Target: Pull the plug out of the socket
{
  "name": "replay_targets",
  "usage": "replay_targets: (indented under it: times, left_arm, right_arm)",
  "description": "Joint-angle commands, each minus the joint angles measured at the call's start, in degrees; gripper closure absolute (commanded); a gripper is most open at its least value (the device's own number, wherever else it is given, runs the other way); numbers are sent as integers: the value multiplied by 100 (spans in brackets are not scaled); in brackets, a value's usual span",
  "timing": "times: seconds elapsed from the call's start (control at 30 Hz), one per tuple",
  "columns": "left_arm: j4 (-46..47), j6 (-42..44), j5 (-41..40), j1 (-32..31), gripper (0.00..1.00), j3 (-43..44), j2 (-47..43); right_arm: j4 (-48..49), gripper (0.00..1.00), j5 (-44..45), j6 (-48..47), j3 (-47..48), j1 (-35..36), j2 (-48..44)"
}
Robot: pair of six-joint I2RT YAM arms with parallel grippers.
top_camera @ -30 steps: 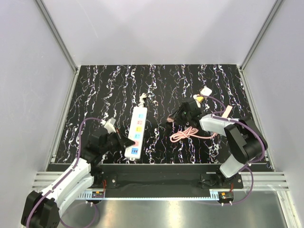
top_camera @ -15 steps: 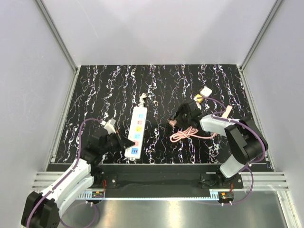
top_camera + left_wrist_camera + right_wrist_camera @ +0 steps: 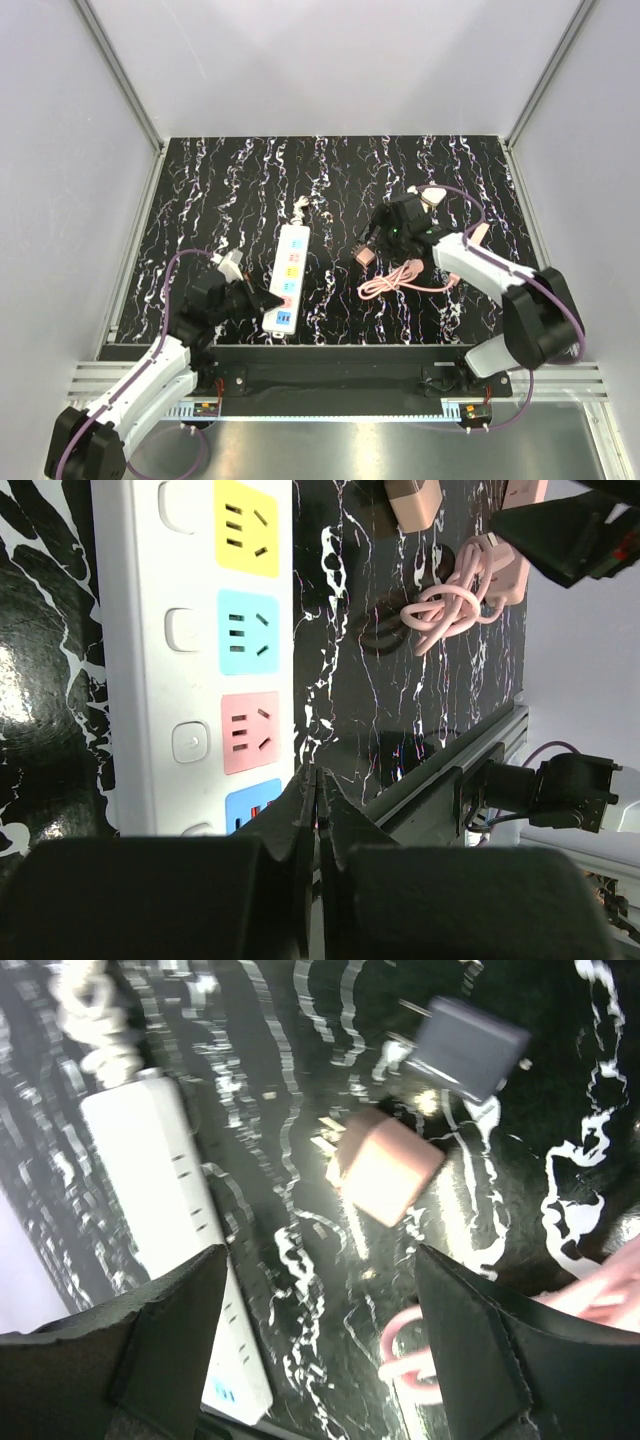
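R end effector [image 3: 378, 236] pulled back, spread, off plug [image 3: 367, 257] (lying free); L end effector [image 3: 272, 299] pressed together.

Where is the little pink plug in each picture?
Top camera: the pink plug lies mid-table, right of the white socket.
Left wrist camera: the pink plug is at the top edge, right of the socket.
Right wrist camera: the pink plug is near the centre, right of the socket.
Shared landmark: the socket.
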Motion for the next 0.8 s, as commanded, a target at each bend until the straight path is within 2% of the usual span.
replay_targets:
  times: [0.0, 0.03, 0.17, 0.23, 0.33, 0.37, 0.47, 0.5, 0.57, 0.6, 0.67, 0.77]
  left_arm:
    - [-43, -47, -53, -18, 95, -27, -72]
    - [-43, -39, -35, -18, 95, -27, -64]
    - [-61, -4, -17, -18, 90, -44, -142]
    - [-61, -30, 0, -18, 87, -88, -221]
    - [-69, -65, 140, -18, 75, -176, -458]
    - [-96, -82, 184, -18, 66, -211, -633]
    - [-227, -170, 316, -9, 50, -377, -994]
    - [-245, -205, 343, -9, 37, -439, -1265]
    - [-315, -275, 387, -9, 26, -588, -1504]
    - [-342, -293, 387, -9, 15, -633, -1679]
    - [-412, -337, 404, -9, 7, -747, -1830]
    - [-412, -346, 597, -9, 1, -791, -2075]
  right_arm:
    - [-433, 12, 47, -577, 127, -17, -753]
    - [-407, 7, -15, -613, 56, -17, -877]
    - [41, 0, -577, -701, -497, -17, -1396]
    - [33, 0, -613, -788, -621, -17, -1642]
    - [-2, 0, -534, -841, -893, -17, -2055]
    - [-20, 0, -525, -841, -1042, -26, -2178]
    - [-55, 0, -612, -806, -1349, -17, -2600]
    - [-47, 0, -648, -824, -1429, -17, -2801]
    - [-47, 0, -648, -710, -1692, -17, -3004]
    - [-47, 0, -666, -692, -1763, -17, -3171]
    - [-29, 0, -657, -587, -2000, -17, -3356]
    - [15, 0, -736, -578, -2255, -17, -3778]
